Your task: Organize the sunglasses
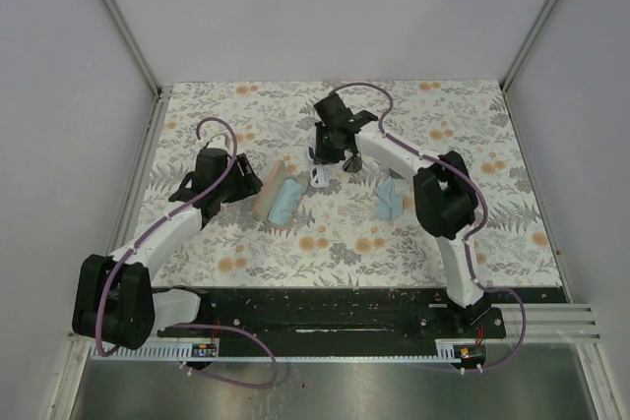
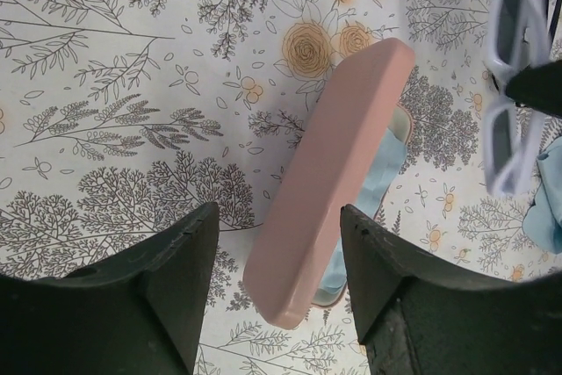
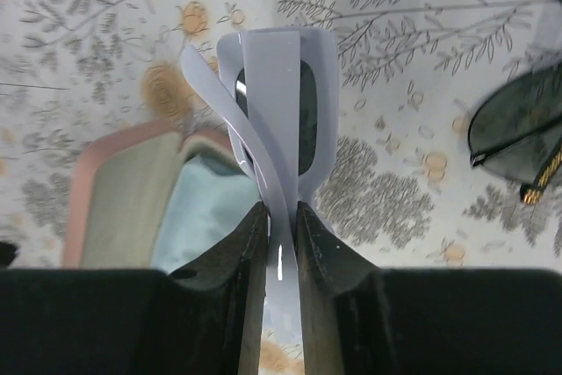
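Sunglasses: white pair [image 3: 272, 85] was pinched upright in right tool [image 3: 279, 217], mid-desk [image 3: 395, 24], beside pink case [image 2: 334, 182] | dark pair [image 3: 514, 125] lay loose nearby | left tool [image 2: 277, 234] stood spread, empty, over case | progress: neither pair was stowed yet

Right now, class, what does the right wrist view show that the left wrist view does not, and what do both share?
More clearly in the right wrist view: thin dark-framed sunglasses with dark lenses. Only the left wrist view: the open, empty left fingers. Both: the white-framed sunglasses pinched in the right fingers, the pink oblong case, the light blue item beside it, and the floral table cover.
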